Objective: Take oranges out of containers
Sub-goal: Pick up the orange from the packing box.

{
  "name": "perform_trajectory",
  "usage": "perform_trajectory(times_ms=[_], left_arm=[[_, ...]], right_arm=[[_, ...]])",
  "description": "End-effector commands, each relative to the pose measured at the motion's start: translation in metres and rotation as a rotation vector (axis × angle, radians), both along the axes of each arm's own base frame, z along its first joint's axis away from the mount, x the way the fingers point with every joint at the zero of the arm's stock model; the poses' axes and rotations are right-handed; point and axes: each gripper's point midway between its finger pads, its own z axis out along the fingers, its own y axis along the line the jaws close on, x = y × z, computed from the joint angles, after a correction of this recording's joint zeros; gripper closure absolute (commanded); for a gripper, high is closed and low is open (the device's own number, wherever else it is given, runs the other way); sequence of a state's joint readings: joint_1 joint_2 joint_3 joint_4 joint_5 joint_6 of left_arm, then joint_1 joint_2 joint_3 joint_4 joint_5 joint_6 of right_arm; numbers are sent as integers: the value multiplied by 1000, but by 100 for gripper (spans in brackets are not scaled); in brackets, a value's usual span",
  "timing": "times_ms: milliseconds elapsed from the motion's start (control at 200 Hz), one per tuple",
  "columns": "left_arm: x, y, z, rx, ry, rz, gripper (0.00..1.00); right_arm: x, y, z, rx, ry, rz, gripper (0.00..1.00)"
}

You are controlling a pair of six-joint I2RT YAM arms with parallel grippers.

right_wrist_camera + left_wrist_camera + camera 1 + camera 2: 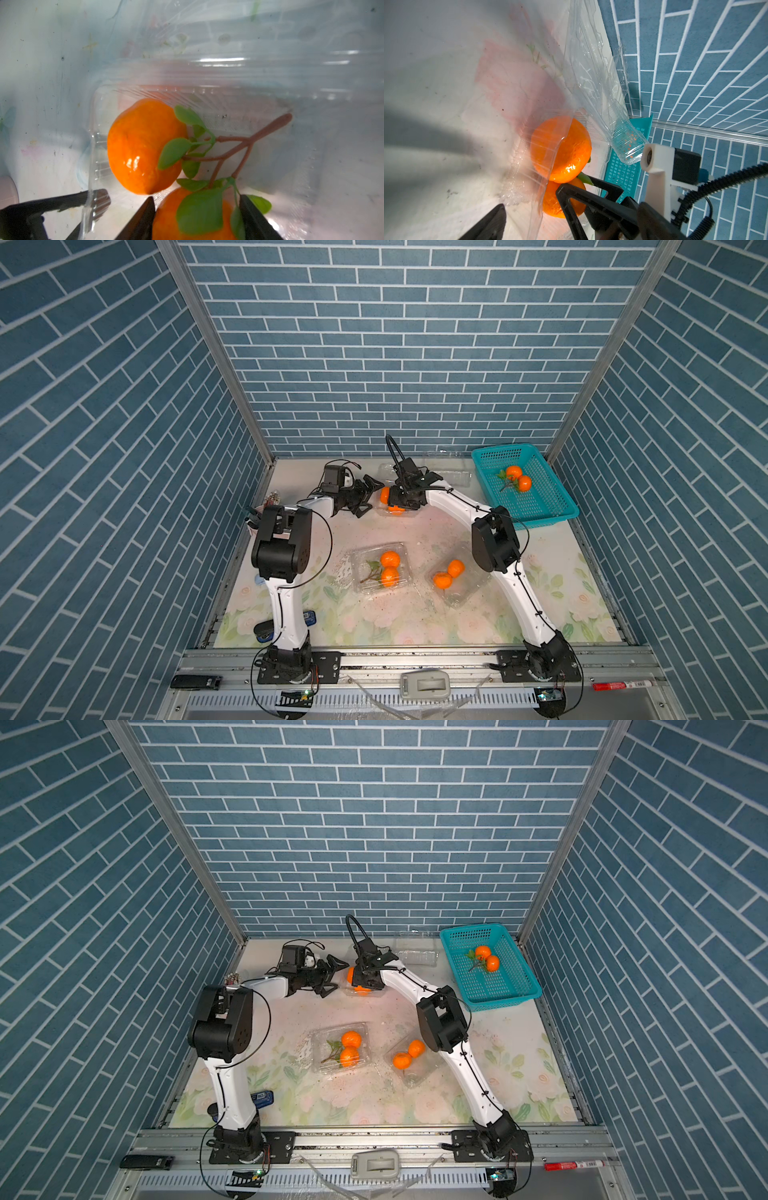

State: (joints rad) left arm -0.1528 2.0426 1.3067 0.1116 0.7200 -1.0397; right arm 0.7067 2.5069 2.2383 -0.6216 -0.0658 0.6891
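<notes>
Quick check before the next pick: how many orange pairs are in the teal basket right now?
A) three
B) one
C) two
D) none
B: in both top views a single leafy pair of oranges lies in the teal basket, and the rest of its floor is bare.

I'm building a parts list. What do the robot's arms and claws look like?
The left arm and right arm have white tubular links, bulky black joints and black bases, with thin black cables along them. The left claw and right claw are black, with pointed triangular fingers.
</notes>
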Motion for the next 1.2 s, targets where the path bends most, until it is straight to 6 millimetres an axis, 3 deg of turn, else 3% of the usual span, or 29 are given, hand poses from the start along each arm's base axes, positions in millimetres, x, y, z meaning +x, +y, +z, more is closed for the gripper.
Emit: perform_trajectory(times_ms=[0, 235, 600, 850, 1195], left_arm=[[0, -1, -6, -1, 5, -6, 1], [1, 0, -3, -6, -1, -5, 1], [13, 28, 34, 12, -103, 34, 1], [13, 28, 47, 20, -146, 30, 1], [9, 24, 79, 63, -249, 1, 1]], right_arm=[[-4, 0, -15, -36, 26, 15, 45], [-1, -1, -6, -19, 22, 6, 53], [18, -20, 56, 43, -59, -33, 55], [30, -32, 93, 84, -111, -57, 56], [44, -51, 162, 139, -211, -80, 57]])
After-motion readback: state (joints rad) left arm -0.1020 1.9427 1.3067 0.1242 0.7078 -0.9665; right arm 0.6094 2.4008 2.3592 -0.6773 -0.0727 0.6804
